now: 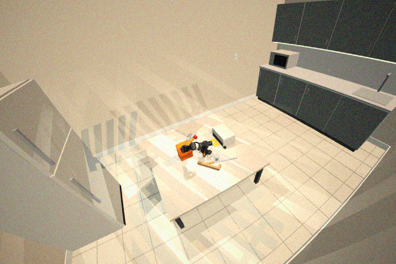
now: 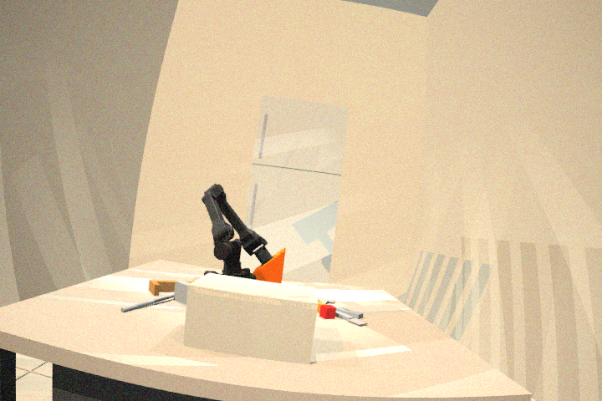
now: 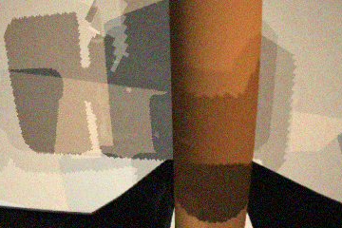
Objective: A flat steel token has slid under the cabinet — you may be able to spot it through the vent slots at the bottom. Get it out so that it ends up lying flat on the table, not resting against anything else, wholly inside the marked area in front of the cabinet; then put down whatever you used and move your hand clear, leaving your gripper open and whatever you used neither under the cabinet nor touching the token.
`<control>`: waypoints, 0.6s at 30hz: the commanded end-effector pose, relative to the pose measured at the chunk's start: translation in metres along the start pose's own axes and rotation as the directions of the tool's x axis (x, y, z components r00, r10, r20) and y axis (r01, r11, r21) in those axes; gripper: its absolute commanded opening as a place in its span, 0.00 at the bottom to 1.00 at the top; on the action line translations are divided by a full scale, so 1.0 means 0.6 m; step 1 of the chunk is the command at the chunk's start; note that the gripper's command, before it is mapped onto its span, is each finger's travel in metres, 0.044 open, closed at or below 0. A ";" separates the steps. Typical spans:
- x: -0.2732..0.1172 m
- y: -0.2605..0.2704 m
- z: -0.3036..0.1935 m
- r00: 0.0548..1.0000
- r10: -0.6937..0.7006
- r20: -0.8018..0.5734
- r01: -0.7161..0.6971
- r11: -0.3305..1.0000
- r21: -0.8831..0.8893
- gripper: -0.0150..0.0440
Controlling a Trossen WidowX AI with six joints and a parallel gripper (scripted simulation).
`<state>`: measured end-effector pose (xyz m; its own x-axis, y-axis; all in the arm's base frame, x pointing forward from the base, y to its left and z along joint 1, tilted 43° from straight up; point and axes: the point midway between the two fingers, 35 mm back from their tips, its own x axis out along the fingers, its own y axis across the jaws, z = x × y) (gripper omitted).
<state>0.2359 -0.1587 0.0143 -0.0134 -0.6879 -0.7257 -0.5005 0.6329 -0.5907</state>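
The pale box-shaped cabinet (image 1: 225, 134) (image 2: 249, 323) stands on the table, its dark front side facing the arm. A yellow patch (image 1: 214, 142), seemingly the marked area, lies in front of it, partly covered by the arm in the top view. The steel token cannot be made out. My gripper (image 3: 206, 168) is shut on an orange-brown round handle (image 3: 217, 114), which runs up through the middle of the wrist view. In the top view the gripper is small, over the table between the arm's base and the cabinet. The handle's far end cannot be seen.
A wooden bar (image 1: 209, 165) (image 2: 163, 286), a thin grey rod (image 1: 227, 160) (image 2: 143, 303) and a grey block (image 2: 181, 291) lie to one side. A red block (image 1: 194, 137) (image 2: 327, 312) and silvery strips (image 2: 350, 312) lie to the other. A small black knob (image 1: 224, 147) is by the cabinet's front corner.
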 end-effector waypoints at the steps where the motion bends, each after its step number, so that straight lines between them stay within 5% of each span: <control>1: -0.002 -0.009 -0.006 1.000 -0.003 0.003 0.003 1.000 0.001 0.25; 18: -0.002 -0.037 -0.030 1.000 -0.004 0.002 0.004 1.000 0.001 0.25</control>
<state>0.2314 -0.1751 0.0300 -0.0134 -0.6884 -0.7253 -0.5008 0.6324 -0.5910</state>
